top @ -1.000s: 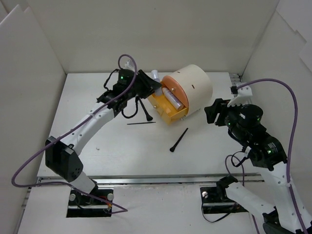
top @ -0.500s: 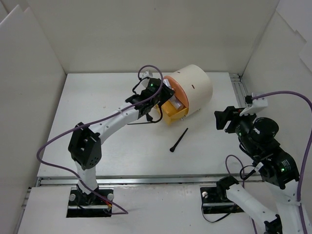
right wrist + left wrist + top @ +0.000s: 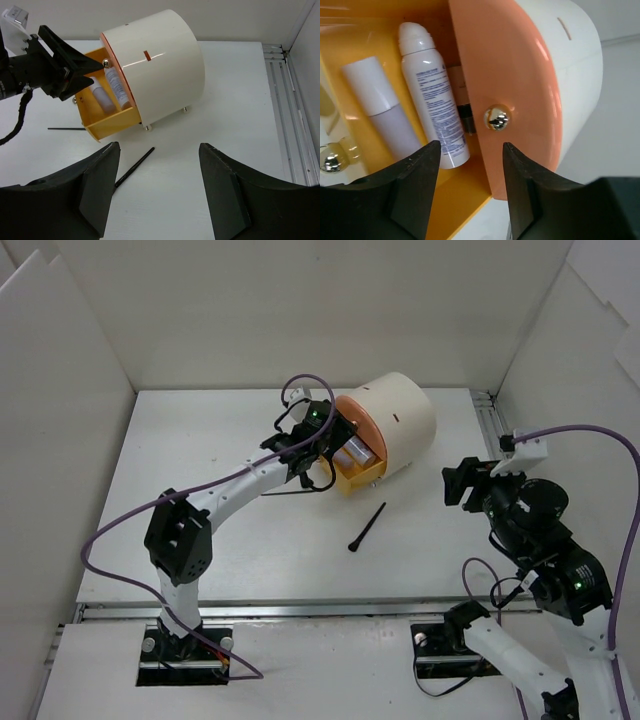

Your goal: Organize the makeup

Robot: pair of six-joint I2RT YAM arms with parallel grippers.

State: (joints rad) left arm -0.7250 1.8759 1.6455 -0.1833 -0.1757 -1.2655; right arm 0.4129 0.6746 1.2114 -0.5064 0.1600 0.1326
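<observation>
The cylinder organizer (image 3: 400, 415) is cream, its front face (image 3: 505, 70) peach-orange with a shiny chrome knob (image 3: 496, 118). The drawer (image 3: 111, 123) is yellow. The white tube (image 3: 431, 95) carries blue print; the bottle (image 3: 382, 112) is pale lilac, white-capped. The thick brush (image 3: 367, 527) and thin brush (image 3: 65, 128) are black on the white table (image 3: 200, 540).

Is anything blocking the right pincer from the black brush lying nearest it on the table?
Nothing visible: only bare table lies between the open right pincer and the black brush; the cream organizer stands farther back.
</observation>
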